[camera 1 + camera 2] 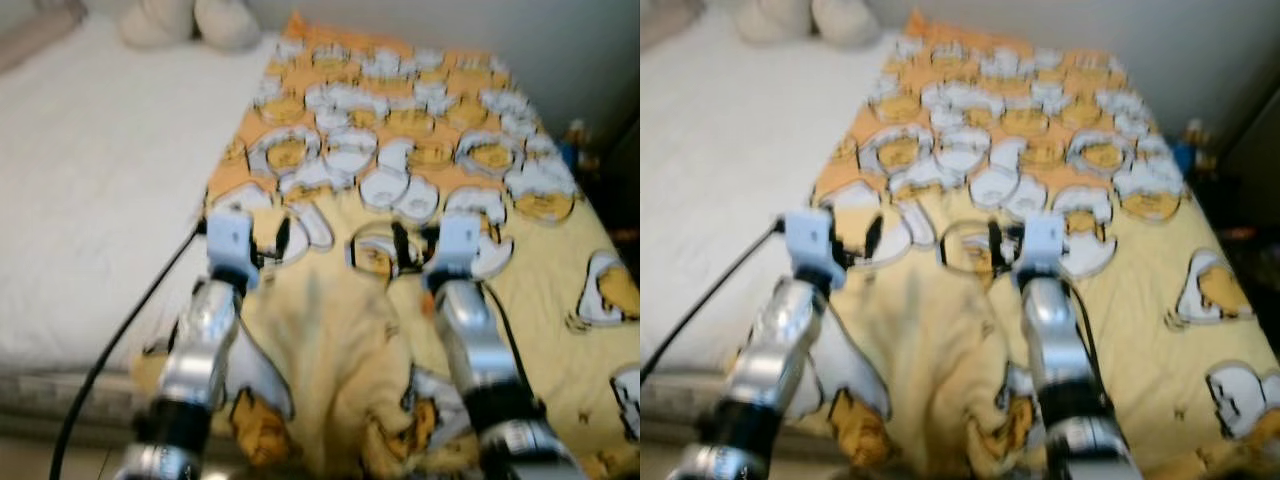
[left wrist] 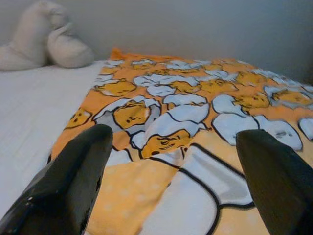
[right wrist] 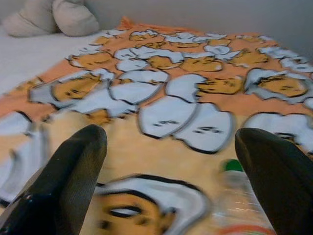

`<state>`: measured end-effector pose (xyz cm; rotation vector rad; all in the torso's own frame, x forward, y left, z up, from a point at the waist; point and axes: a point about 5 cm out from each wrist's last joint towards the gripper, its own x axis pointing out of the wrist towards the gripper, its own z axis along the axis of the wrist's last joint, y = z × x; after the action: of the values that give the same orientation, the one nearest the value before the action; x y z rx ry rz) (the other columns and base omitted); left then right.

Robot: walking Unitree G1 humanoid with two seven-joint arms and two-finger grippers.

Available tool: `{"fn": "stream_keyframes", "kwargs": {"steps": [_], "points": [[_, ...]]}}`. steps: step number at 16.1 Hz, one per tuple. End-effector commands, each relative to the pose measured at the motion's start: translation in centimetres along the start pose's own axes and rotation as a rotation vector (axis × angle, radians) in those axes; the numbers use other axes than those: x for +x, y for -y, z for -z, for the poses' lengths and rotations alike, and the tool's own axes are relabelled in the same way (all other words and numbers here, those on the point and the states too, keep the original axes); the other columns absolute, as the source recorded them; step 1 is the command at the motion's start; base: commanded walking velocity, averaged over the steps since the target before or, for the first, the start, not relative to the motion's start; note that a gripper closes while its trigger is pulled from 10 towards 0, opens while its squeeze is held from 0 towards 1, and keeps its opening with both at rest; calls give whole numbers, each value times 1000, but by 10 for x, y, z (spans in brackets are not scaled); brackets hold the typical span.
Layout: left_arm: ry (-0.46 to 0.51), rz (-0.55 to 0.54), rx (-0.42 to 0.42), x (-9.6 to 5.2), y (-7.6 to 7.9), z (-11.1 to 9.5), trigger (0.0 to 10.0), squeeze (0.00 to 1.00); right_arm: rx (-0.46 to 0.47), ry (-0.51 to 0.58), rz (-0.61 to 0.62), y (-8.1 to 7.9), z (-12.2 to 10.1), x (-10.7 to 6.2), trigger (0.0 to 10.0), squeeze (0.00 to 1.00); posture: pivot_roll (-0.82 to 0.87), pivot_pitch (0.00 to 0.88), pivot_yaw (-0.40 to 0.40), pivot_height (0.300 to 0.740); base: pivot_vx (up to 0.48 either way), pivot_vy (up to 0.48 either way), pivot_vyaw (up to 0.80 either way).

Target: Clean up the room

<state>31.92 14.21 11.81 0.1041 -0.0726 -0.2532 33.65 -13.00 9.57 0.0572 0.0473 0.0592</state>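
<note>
Both arms reach over the yellow blanket (image 1: pixel 420 190) in the middle of the bed (image 1: pixel 90 180). The left gripper (image 2: pixel 171 186) and right gripper (image 3: pixel 168 181) are wide open, holding nothing. The right wrist view shows a blurry bottle (image 3: pixel 239 191) with a green cap. No writing can be read.

No readable text, labels or numbers; blanket (image 1: pixel 420 170) shows cartoon print only.

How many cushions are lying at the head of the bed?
2: both cream, side by side against the wall on the white sheet. One cushion is nearer the edge; the other cushion is next to the yellow blanket.
</note>
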Motion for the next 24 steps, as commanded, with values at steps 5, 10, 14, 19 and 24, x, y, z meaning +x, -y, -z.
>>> {"fn": "stream_keyframes", "kwargs": {"steps": [5, 10, 14, 19, 24], "points": [[-2, 138, 66, 2, -9, -19, 10000, 0, -47, 21, 165, 31, -12, 12, 10000, 0, 63, 0, -6, 740, 0, 0, 0], [-4, 143, -9, -8, 18, -2, 10000, 0, -42, -10, 185, 41, 3, -1, 10000, 0, 14, 0, -14, 740, 0, -271, 0], [1, 111, -1, -5, 5, -6, 10000, 0, 43, -100, 220, 44, 16, 4, 10000, 0, 21, 0, -6, 740, 68, 0, 0], [43, 257, 38, -11, 4, -21, 10000, 0, 80, -182, 233, 46, 27, 6, 10000, 0, 46, 20, 1, 740, 0, 0, 0], [48, 563, 73, -39, 27, -36, 10000, 0, 3, -220, 321, 54, 31, 7, 10000, 0, 106, 100, 5, 740, 0, 0, 0]]}}
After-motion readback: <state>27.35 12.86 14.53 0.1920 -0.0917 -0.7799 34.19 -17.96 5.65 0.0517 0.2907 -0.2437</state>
